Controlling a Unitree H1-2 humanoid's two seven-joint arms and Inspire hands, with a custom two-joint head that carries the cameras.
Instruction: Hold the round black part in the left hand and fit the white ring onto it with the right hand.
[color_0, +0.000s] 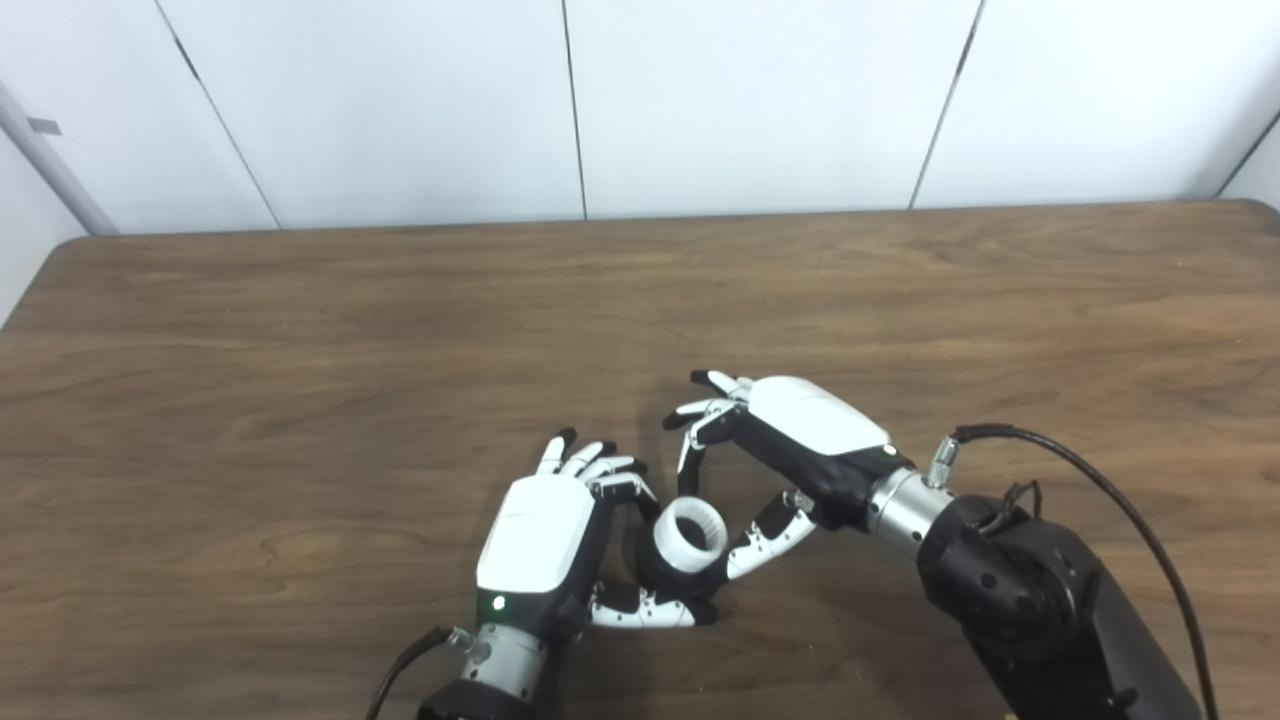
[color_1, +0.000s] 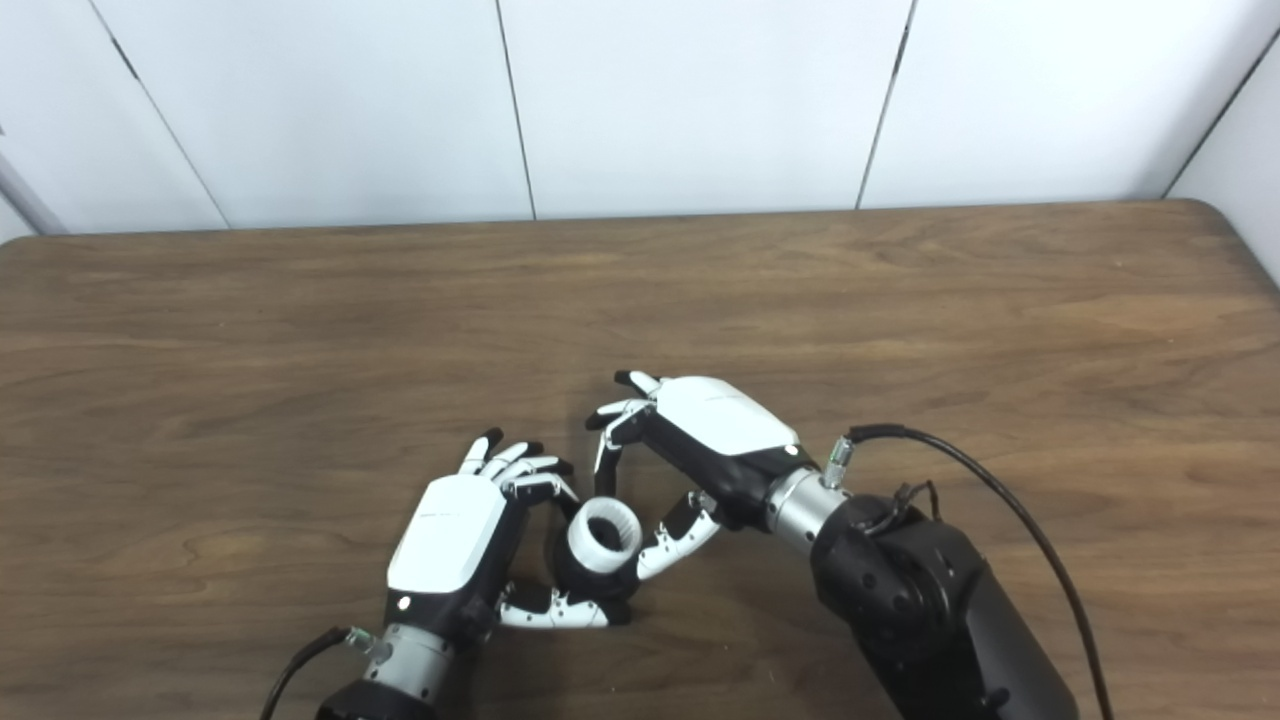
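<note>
Nearest the front edge of the table (color_0: 300, 300), my left hand (color_0: 540, 535) curls its fingers and thumb around the round black part (color_0: 668, 582). Just beyond, the white ring (color_0: 690, 534) sits on top of that part, tilted toward me. My right hand (color_0: 800, 440) arches around the ring, thumb and fingers close beside it; whether they touch is unclear. I should press evenly, keeping the ring square to the part.
</note>
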